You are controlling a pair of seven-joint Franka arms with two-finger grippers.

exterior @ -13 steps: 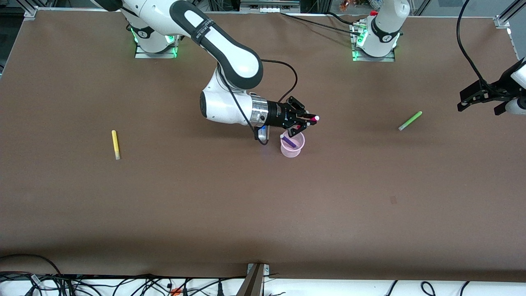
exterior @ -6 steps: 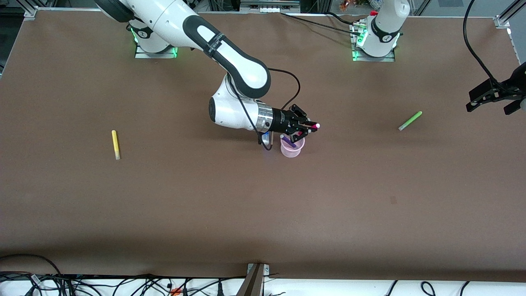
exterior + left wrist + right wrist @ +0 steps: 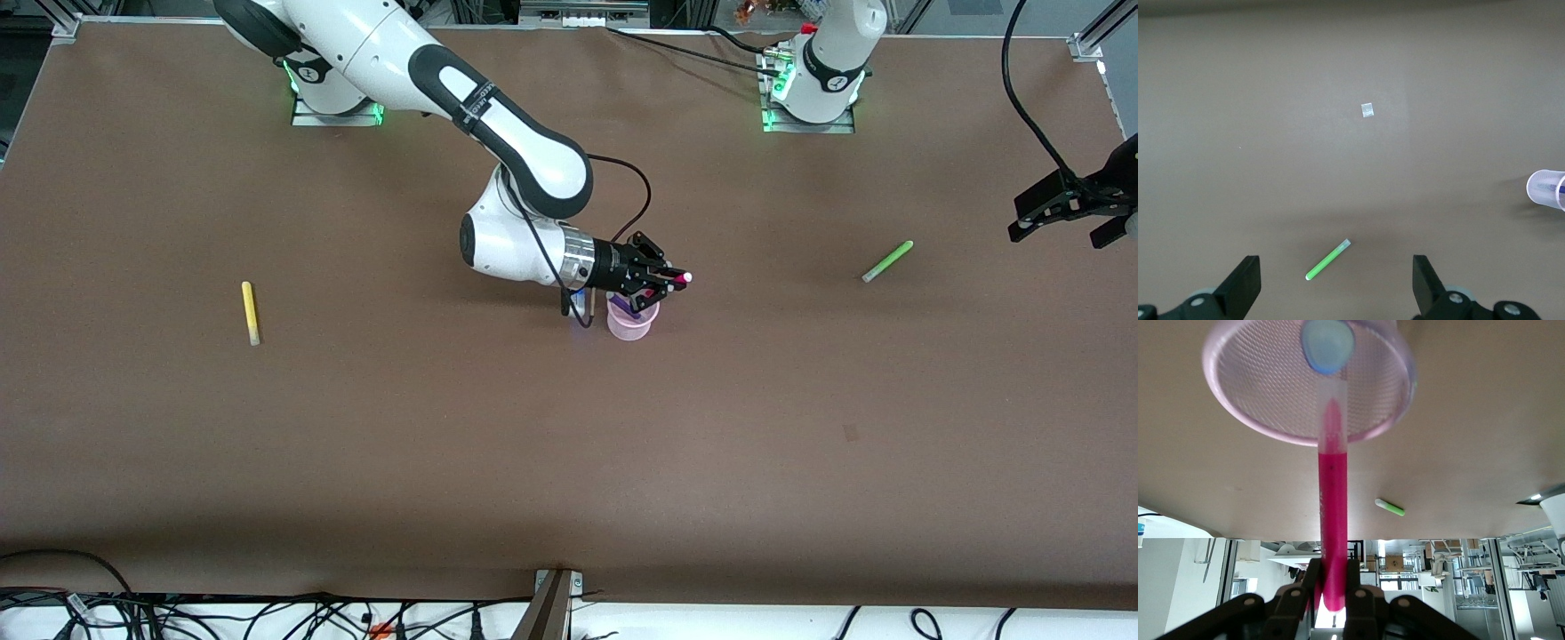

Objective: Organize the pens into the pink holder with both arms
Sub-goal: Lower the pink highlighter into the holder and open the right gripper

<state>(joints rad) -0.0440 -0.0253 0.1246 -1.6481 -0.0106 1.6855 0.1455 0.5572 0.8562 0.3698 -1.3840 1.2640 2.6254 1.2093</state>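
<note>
The pink holder (image 3: 631, 322) stands mid-table with the dark purple pen (image 3: 633, 309) leaning inside it. My right gripper (image 3: 665, 280) is shut on the magenta pen (image 3: 680, 278), held sideways just above the holder's rim. In the right wrist view the magenta pen (image 3: 1331, 513) points at the holder's mouth (image 3: 1258, 420), its pale tip over the opening. The light green pen (image 3: 887, 261) lies toward the left arm's end; my left gripper (image 3: 1062, 211) hovers open above the table beside it. The green pen (image 3: 1327, 260) shows between its fingers. The yellow pen (image 3: 250, 312) lies toward the right arm's end.
A small pale scrap (image 3: 1367, 110) lies on the brown table (image 3: 569, 444) nearer the front camera than the green pen. Cables and a bracket (image 3: 551, 604) run along the table's front edge.
My right gripper has lowered with the magenta pen toward the holder's rim. My left gripper rose and drifted outward earlier, then held still.
</note>
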